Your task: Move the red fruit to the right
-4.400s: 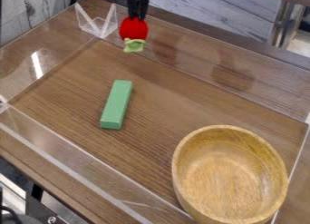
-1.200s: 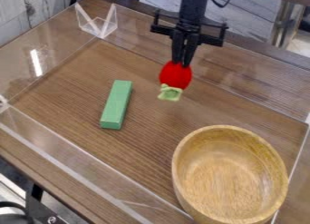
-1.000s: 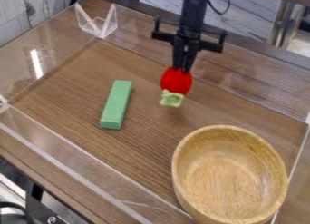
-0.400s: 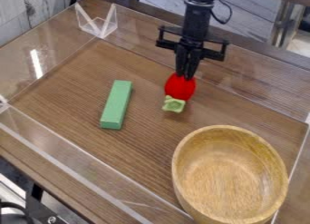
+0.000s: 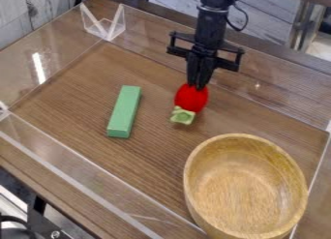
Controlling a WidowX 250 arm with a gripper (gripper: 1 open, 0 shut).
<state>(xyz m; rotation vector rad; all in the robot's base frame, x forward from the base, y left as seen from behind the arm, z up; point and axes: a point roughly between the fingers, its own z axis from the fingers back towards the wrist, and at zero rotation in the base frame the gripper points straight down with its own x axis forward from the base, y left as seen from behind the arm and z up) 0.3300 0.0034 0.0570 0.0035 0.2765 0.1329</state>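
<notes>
Black robot arm reaching down to a red fruit on a wooden worktop

We look down at an angle on a brown wooden worktop (image 5: 91,151). A black robot arm (image 5: 214,20) enters at the top edge, right of the middle, and comes down toward us, narrowing to a pincer (image 5: 196,80) that points downward. A dark crosspiece spreads out to both sides above the pincer, lying nearly level across our view, with the slim lower part hanging beneath its middle. The pincer is narrow, closed on the upper end of the red fruit (image 5: 193,97). The fruit is small, rounded and bright red, with its pale green leafy end facing us, toward the lower left. It sits a little right of the middle of our view and above the bowl. The fruit seems to be at or very near the wood, though from this angle we cannot be certain that it touches.

To the fruit's left, and nearer to us, a flat green block (image 5: 124,111) lies lengthwise on a slight slant, apart from the fruit. At the lower right, we see a large, round, pale wooden bowl (image 5: 246,190), its open top facing up. In the upper left, a clear, pointed plastic piece (image 5: 104,24) stands near the far edge.
</notes>
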